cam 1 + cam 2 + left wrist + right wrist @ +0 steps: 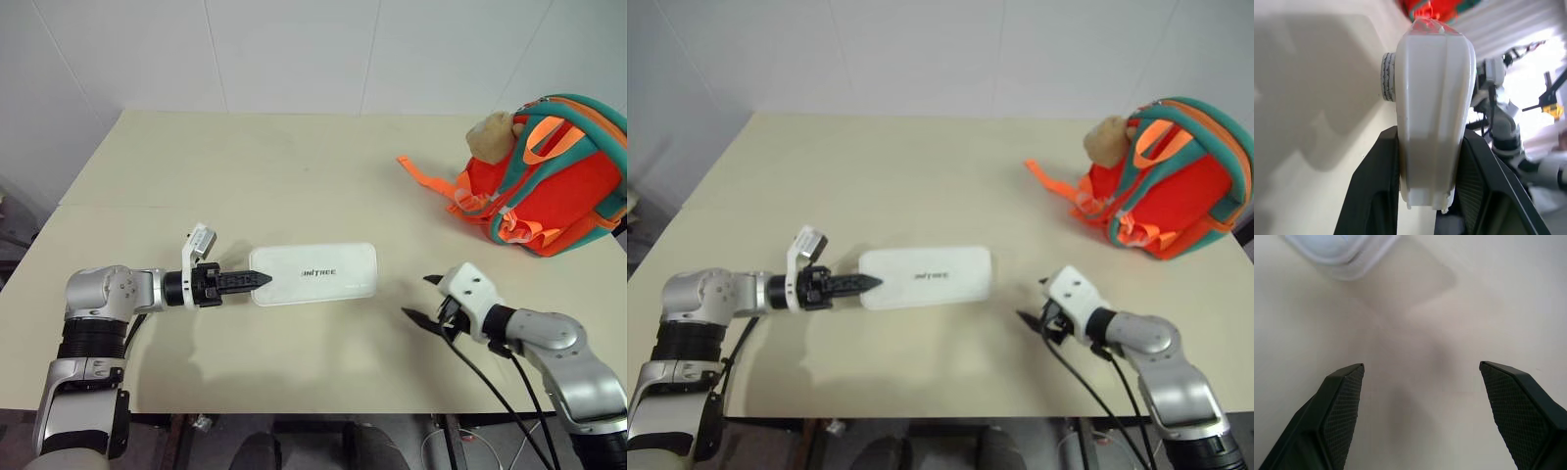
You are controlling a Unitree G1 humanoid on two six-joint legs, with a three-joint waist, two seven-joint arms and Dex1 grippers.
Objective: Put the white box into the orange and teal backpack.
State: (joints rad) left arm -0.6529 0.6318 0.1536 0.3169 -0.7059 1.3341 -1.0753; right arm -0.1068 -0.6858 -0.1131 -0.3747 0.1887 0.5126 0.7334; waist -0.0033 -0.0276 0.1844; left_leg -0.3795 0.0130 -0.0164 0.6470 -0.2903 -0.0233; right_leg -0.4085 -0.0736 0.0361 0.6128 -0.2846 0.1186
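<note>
Box point(313, 274) (white, lettered UNITREE) is pinched at one end by the left tool point(257, 280) above the table point(245, 176); the right tool point(423, 299) is held spread, well apart from the backpack point(549, 186).

Bright, even overhead light. The box point(313, 274) throws a soft shadow on the table point(294, 166) just below the left gripper point(257, 280). Glare whitens the left wrist view's background beyond the fingers point(1374, 196); close surfaces there blur.

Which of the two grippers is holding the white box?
The left gripper: its black fingers clamp one end of the white box. The right gripper stands open, apart from it.
</note>
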